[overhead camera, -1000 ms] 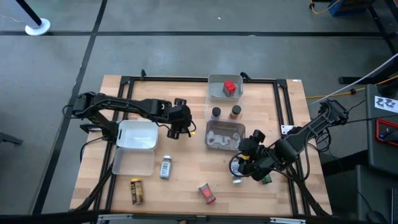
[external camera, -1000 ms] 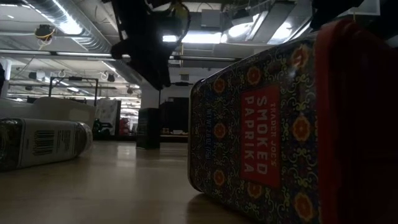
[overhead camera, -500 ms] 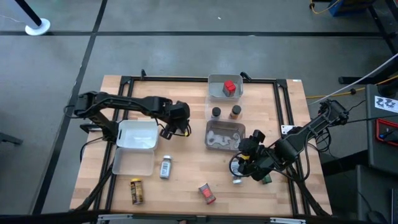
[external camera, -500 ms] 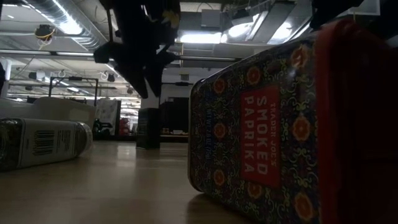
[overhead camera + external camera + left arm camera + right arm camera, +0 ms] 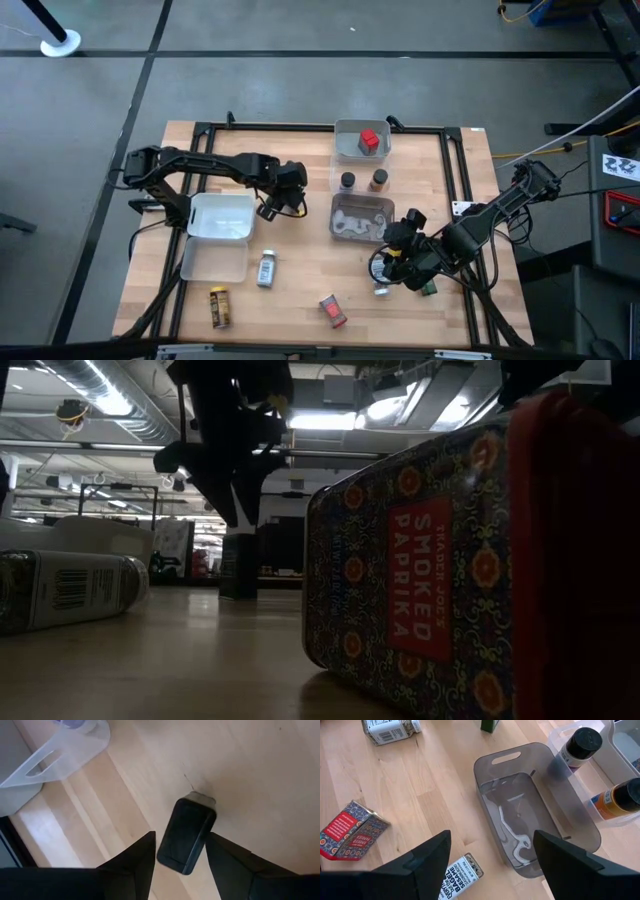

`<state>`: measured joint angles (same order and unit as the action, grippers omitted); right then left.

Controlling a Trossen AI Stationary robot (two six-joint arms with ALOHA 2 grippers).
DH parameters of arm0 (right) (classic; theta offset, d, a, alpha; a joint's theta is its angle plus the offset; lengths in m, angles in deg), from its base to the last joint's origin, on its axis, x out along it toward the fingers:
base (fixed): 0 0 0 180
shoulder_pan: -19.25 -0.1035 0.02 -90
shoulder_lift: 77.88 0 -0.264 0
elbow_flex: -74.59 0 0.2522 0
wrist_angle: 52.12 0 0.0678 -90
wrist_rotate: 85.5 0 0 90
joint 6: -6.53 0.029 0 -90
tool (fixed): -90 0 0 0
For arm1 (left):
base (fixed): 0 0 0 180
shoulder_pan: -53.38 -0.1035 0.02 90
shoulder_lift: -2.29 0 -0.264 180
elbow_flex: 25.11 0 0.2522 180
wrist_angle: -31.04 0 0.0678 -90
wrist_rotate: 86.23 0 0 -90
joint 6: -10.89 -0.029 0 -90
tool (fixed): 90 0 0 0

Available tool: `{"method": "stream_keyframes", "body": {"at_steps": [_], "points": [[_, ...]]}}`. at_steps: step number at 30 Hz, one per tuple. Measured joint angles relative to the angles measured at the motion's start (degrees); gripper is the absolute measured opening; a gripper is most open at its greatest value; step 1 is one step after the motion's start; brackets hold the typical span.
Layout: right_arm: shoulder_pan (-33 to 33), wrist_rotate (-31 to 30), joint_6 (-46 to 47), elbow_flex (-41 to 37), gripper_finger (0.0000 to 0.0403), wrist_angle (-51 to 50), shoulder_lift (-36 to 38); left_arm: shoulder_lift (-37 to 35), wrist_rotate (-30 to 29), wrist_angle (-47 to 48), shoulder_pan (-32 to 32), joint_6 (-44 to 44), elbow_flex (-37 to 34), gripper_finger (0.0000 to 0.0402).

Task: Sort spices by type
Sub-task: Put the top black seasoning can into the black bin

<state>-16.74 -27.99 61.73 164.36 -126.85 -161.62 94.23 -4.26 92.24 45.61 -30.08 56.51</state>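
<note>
Since a second ago my left end effector (image 5: 287, 196) has drawn back from the grey tray (image 5: 359, 217) toward the white tray (image 5: 221, 218), while the right arm has stayed put.

From above, I see the right end effector (image 5: 385, 262) raised beside the grey tray, a red box (image 5: 369, 140) in the far clear tray (image 5: 347, 146), and a dark jar (image 5: 347, 181) and an orange-brown jar (image 5: 379, 180) just behind the grey tray. A silver-grey jar (image 5: 266, 268), a yellow jar (image 5: 219, 307) and a red paprika box (image 5: 333, 311) lie on the worktop (image 5: 300, 290).

At worktop level, the paprika box (image 5: 400, 590) fills my view.

My left wrist camera shows partly open fingers (image 5: 135, 865) above a small dark tin (image 5: 186, 836), not gripping.

My right wrist camera shows wide-open fingers (image 5: 427, 857), empty.
</note>
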Motion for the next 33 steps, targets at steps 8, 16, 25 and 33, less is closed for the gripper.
{"method": "stream_keyframes", "body": {"at_steps": [8, 16, 25, 33], "points": [[0.0, 0.0, 0.0, 0.0, 0.0285, 0.0, 0.0, 0.0, 0.2, 0.1, -0.6, -2.9, 0.0, 0.0157], [0.0, 0.0, 0.0, 0.0, 0.0285, 0.0, 0.0, 0.0, -0.3, -0.7, -0.5, -0.9, 0.0, 0.0157], [0.0, 0.0, -0.1, 0.0, 0.0285, 0.0, 0.0, 0.0, -1.1, -0.6, -0.5, 5.0, 0.0, 0.0157], [0.0, 0.1, -0.2, 0.0, 0.0285, 0.0, 0.0, 0.0, -1.6, -2.3, -0.5, 8.9, 0.0, 0.0179]]}}
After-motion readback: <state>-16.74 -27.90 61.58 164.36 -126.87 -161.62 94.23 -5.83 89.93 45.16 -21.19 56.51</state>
